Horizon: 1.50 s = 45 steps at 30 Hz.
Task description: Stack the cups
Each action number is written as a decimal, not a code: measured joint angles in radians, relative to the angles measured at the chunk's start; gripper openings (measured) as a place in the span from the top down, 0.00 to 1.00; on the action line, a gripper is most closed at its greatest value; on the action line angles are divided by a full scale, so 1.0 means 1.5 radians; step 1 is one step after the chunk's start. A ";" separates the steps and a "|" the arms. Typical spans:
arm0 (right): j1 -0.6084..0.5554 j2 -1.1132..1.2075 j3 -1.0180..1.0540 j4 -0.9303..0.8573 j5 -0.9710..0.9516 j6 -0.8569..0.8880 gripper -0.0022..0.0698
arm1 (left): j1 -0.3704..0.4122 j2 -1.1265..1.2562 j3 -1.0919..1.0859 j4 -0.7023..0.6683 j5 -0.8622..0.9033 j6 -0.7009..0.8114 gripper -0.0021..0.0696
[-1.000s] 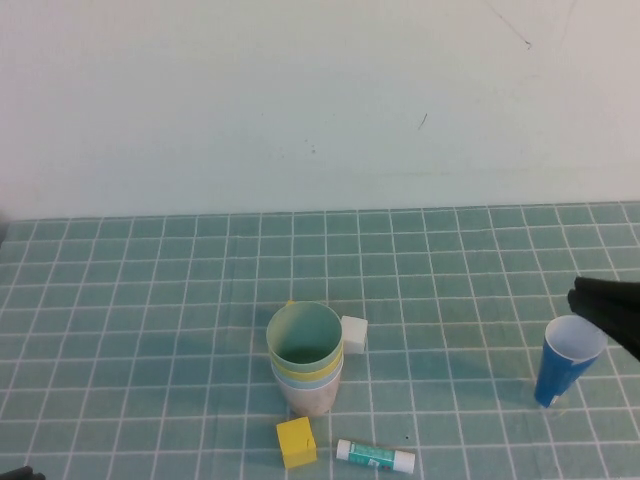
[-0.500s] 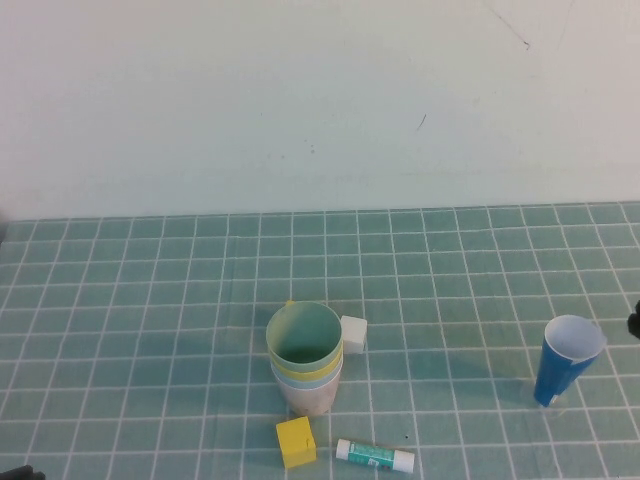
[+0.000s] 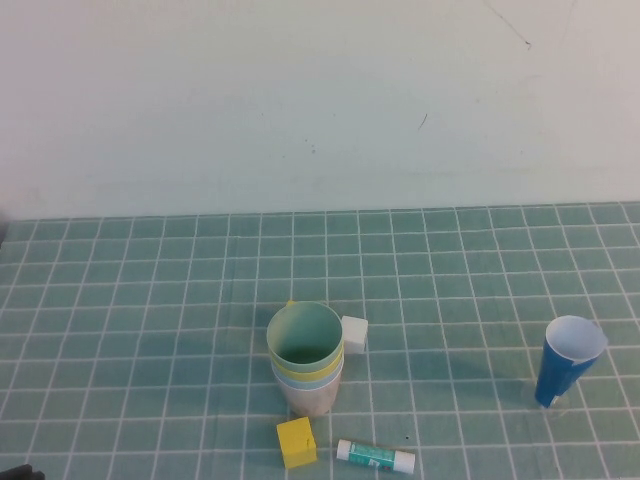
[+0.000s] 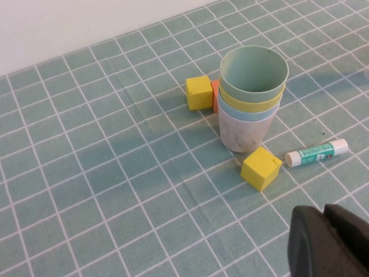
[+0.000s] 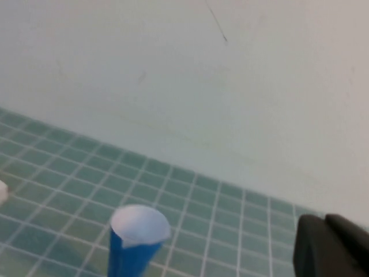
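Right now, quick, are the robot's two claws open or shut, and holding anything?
Left gripper: shut, holding nothing, away from the stacked cups.
Right gripper: shut, holding nothing, away from the dark-blue cup.

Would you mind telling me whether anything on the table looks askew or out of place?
Nothing: the dark-blue cup on the right stands upright. The stack of four cups is nested and upright. Left claw and right claw are shut and empty.

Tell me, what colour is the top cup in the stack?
Pale green cup, clearest in the left wrist view.
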 joint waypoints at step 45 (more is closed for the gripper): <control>-0.124 -0.088 0.096 -0.132 0.112 0.170 0.97 | 0.000 0.000 0.001 0.000 0.000 0.000 0.97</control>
